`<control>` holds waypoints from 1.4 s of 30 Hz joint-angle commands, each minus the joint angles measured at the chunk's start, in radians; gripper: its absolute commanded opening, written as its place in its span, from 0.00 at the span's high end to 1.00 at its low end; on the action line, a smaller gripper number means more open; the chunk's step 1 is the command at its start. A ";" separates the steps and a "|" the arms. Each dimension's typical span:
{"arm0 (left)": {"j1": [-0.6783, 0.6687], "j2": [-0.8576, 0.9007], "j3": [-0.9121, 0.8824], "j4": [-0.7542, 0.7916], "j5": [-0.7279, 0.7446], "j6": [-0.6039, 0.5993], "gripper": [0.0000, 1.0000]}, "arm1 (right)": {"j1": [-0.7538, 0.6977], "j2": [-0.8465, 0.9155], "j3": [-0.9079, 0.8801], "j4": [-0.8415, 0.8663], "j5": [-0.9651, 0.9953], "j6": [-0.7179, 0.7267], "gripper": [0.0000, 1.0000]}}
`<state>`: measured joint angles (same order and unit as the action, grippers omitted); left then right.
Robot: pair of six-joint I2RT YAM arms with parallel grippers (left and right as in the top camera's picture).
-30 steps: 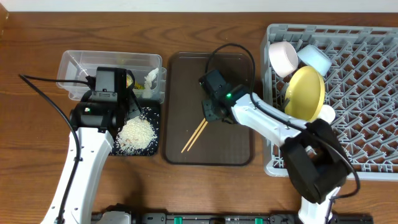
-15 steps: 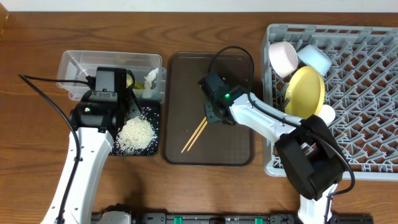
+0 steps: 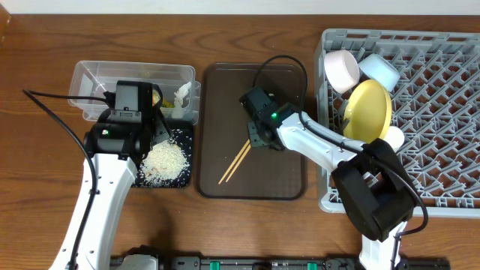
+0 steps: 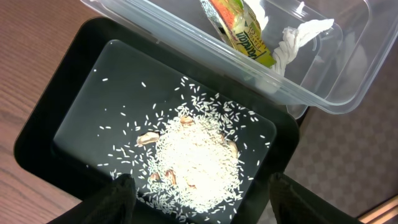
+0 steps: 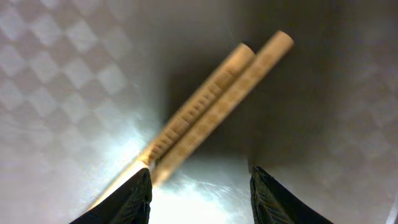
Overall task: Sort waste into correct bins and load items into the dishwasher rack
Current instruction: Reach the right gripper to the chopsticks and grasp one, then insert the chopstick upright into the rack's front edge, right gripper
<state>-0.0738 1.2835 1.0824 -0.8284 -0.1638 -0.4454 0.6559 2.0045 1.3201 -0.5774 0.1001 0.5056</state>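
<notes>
Right wrist view: your right gripper (image 5: 200, 174), jaws half open, hovers over thin wooden chopsticks (image 5: 211, 106) lying on the dark brown serving tray (image 5: 56, 56), seemingly untouched. Straddle both sticks together before closing.

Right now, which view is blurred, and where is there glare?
Right wrist view: chopsticks blurred, bright glare on the tray below them. Left wrist view: rice sharp. Overhead view: evenly lit, sharp.
</notes>
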 commanded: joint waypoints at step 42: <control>0.003 -0.002 0.002 -0.001 -0.005 -0.002 0.29 | -0.155 -0.212 0.001 -0.122 0.015 -0.146 0.99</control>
<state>-0.0738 1.2835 1.0824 -0.8288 -0.1638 -0.4454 0.5350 1.9072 1.3186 -0.6880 0.1043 0.4366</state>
